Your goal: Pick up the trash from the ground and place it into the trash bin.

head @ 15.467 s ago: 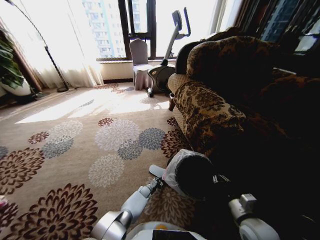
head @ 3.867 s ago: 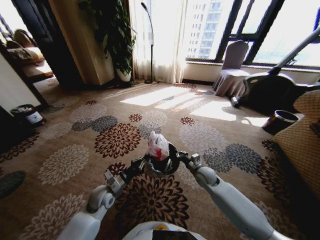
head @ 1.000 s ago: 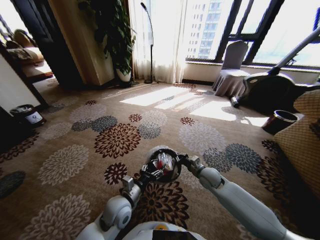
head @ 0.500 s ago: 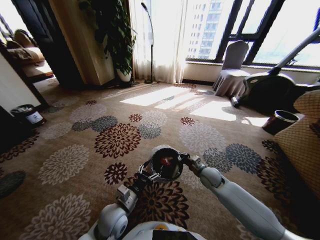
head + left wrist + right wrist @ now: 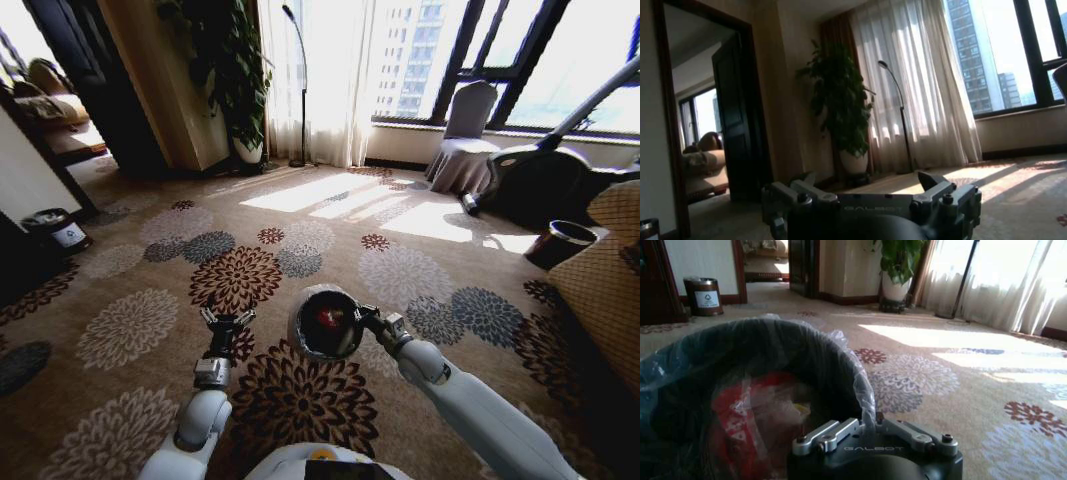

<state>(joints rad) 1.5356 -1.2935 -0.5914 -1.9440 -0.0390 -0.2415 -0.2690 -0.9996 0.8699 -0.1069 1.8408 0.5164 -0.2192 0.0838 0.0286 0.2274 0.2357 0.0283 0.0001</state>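
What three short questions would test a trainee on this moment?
1. True or false: the right end effector holds the trash bin by its rim.
2. What state is the left end effector in? A) open, holding nothing B) shut on a bag C) gripping the bin
3. What is inside the bin?

Key: 1. True. 2. A. 3. Trash, a red-and-clear plastic wad, inside the liner bag.
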